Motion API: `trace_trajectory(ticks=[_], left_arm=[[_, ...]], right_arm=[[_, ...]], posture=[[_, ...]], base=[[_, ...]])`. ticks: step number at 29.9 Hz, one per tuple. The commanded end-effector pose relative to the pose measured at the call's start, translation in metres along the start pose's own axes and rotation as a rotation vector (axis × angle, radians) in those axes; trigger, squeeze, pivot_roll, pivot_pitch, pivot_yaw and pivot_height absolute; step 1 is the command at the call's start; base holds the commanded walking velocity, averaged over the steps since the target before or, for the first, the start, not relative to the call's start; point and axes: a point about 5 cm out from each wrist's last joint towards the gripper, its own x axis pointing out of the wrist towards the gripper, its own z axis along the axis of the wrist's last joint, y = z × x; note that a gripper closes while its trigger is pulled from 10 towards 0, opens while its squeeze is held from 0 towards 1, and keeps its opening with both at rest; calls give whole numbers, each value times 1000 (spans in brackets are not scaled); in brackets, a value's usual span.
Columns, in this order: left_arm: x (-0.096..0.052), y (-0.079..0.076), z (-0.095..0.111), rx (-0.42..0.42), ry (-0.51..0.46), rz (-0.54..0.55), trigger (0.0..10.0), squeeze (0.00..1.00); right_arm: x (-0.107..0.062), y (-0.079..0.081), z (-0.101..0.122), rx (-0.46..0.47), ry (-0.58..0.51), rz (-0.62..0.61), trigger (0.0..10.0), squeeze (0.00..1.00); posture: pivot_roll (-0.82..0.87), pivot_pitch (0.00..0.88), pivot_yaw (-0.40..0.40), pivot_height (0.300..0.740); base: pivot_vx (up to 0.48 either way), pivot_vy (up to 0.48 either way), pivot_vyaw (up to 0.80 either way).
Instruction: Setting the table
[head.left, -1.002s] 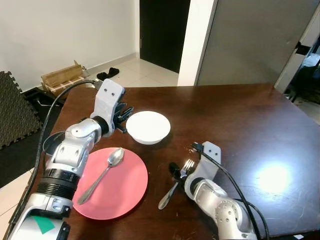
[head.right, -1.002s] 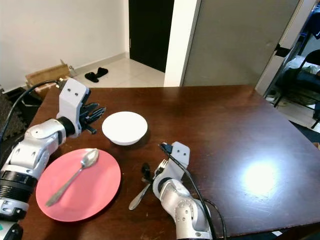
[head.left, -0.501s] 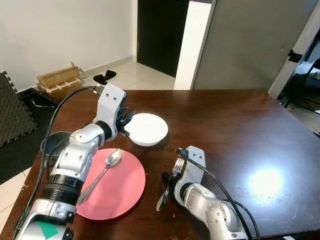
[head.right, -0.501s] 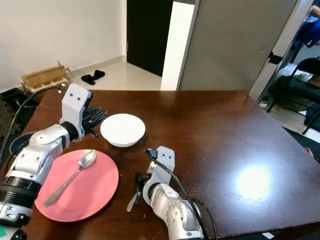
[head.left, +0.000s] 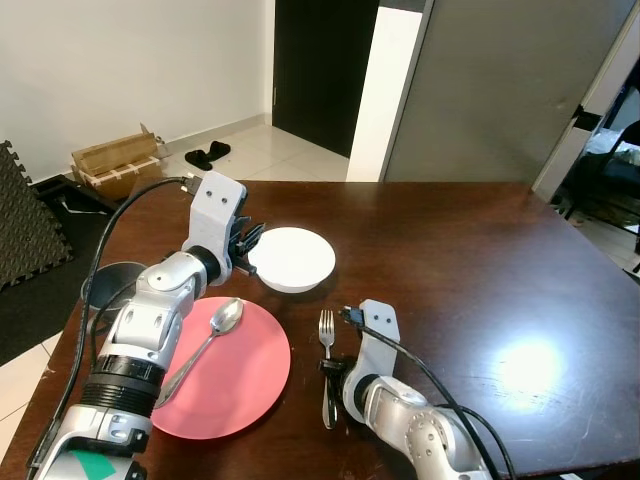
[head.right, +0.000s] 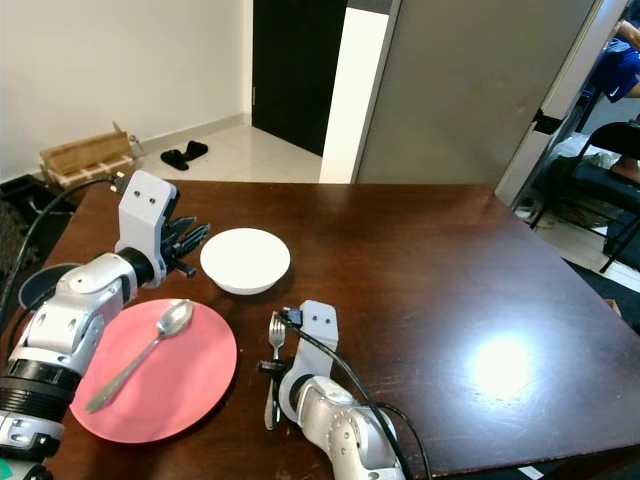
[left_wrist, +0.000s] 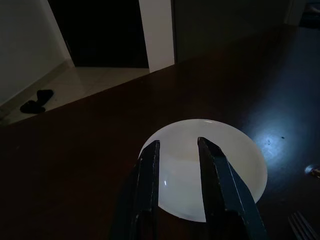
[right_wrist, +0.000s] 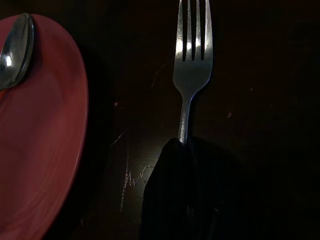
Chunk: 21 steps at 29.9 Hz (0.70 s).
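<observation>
From where I stand, the dark wooden bench (head.left: 480, 250) has plenty of bare room across its right half, out to the far edge and the right corner. All the settings crowd the robot's near left. The pink plate (head.left: 245, 375) lies close to the near edge with 1 spoon (head.left: 205, 345) across it, the bowl end toward the white bowl (head.left: 291, 258) just beyond. The left tool (head.left: 243, 240) hovers at the bowl's left rim; its wrist view shows the 2 fingers (left_wrist: 148, 175) narrowly parted, pointing over the bowl. The right tool (head.left: 332, 368) is closed on the handle of the fork (head.left: 326, 340), which lies on the bench just right of the plate, tines pointing away. The right wrist view shows the 4 tines sharply, and the plate's edge beside the fork, apart.
</observation>
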Motion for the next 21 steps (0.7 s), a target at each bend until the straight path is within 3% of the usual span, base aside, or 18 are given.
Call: trace_trajectory(ticks=[1,4,7,8,10,12,13,15,16,17,18,21], left_arm=[[-1,-1,-2,-5,8,0,10000,0],[-1,-2,-2,-6,8,0,10000,0],[-1,-2,-2,-9,8,0,10000,0],[-2,-3,-2,-10,7,0,10000,0],[-2,-4,-2,-12,7,0,10000,0],[-3,-4,-2,-12,7,0,10000,0],[-3,-4,-2,-12,7,0,10000,0],[-4,-3,-3,-14,7,2,10000,0],[-4,-3,-3,-14,7,2,10000,0],[-5,-2,-3,-16,8,5,10000,0],[-5,-2,-3,-16,7,6,10000,0],[-5,-1,-1,-18,5,6,10000,0]], right_arm=[[3,-22,-39,0,192,-89,0,0],[2,-25,-37,-7,183,-97,0,0],[-1,-29,-29,-112,123,-101,0,0],[-4,-29,-19,-208,52,-96,10000,0],[-13,-26,0,-353,-76,-78,10000,0],[-17,-25,8,-402,-128,-70,10000,0],[-17,-25,8,-402,-128,-70,10000,0],[-32,-19,39,-422,-292,-26,10000,0],[-32,-19,39,-422,-292,-26,10000,0],[-52,-14,70,-390,-443,43,10000,0],[-61,-11,81,-368,-491,91,10000,0],[-75,-6,95,-315,-550,176,10000,0]], posture=[[-4,109,-61,740],[-12,109,-53,740],[-8,109,-53,740],[-5,108,-54,740],[-1,107,-56,740],[0,107,-56,740],[0,107,-56,740],[-1,106,-51,740],[-1,106,-51,740],[-4,105,-47,740],[-5,104,-45,740],[-8,102,-40,740]], base=[[0,0,0],[0,0,0],[0,0,0],[0,0,0],[0,0,0],[0,0,0],[0,0,0],[0,0,0],[0,0,0],[0,0,0],[0,0,0],[0,0,0]])
